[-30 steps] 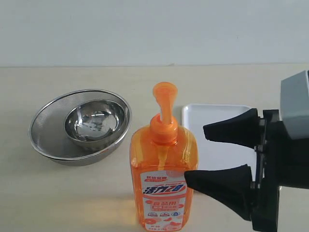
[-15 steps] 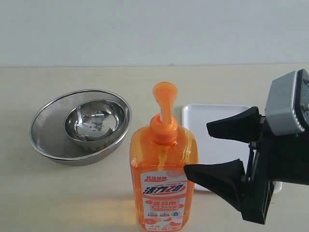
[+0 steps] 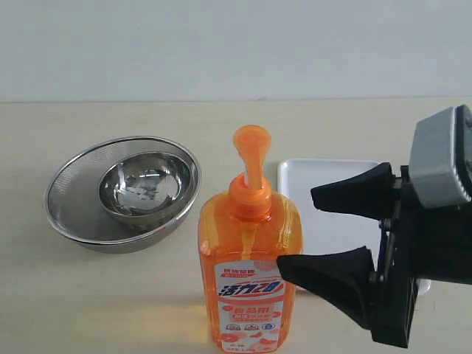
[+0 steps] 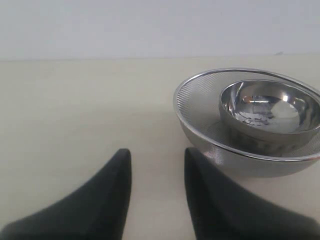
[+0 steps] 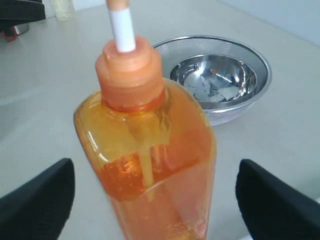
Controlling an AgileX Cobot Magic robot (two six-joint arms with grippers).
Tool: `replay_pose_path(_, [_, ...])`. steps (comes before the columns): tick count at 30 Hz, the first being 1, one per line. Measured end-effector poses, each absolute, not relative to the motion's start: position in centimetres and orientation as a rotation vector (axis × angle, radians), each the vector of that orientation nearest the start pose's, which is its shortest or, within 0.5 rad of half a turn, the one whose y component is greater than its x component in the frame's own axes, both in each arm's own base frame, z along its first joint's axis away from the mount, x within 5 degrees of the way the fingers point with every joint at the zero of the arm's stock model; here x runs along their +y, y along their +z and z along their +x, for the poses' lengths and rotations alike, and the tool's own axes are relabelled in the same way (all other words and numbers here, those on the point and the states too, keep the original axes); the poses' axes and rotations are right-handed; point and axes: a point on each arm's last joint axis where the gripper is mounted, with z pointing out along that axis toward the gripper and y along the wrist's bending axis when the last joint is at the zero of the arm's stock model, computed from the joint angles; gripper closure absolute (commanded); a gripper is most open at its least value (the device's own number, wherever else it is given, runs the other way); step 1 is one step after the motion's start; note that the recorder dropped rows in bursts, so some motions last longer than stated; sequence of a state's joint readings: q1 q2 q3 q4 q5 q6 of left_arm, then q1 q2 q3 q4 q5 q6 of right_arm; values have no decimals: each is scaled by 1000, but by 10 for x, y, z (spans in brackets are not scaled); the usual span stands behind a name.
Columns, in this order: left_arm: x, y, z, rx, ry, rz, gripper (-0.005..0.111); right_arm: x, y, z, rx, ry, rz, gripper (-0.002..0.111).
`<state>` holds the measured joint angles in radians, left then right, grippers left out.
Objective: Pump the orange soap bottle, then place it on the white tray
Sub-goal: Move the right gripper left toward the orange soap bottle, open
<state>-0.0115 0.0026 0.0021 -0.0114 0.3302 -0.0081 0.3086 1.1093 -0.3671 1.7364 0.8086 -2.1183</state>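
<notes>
Right gripper (image 3: 297,230) fingers spread wide, straddling the upright soap bottle (image 3: 249,280) on the table (image 3: 88,295). Left gripper (image 4: 157,151) fingers apart, near the steel bowl (image 4: 270,100).

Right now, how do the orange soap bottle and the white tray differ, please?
The orange soap bottle stands upright; the white tray lies flat and low. The bottle is translucent orange, labelled; the tray plain white. The right gripper's open fingers flank the bottle, not the tray. Both rest on the table.

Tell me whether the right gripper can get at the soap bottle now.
Probably yes: the right gripper is open, its fingers flank the soap bottle, and nothing stands between them.
</notes>
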Motion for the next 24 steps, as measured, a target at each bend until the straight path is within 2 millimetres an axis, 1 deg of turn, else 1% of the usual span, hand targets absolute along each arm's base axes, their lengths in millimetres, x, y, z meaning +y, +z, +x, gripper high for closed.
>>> replay_pose_path(2, [-1,183,54,1819,-25,-4,73,116,229,149,1680,821,-1056,8])
replay_pose_path(4, [-1,183,54,1819,-25,-4,73,117,229,148,1679,826,-1055,3])
replay_pose_path(10, [-1,183,54,1819,-25,-4,73,117,228,149,1684,829,-1055,3])
replay_pose_path(16, [-1,183,54,1819,-25,-4,73,119,223,152,1706,858,-1060,3])
replay_pose_path(21, [-1,183,54,1819,-25,-4,73,123,221,159,1716,891,-1064,3])
replay_pose_path(24, [-1,183,54,1819,-25,-4,73,128,219,167,1714,954,-1073,3])
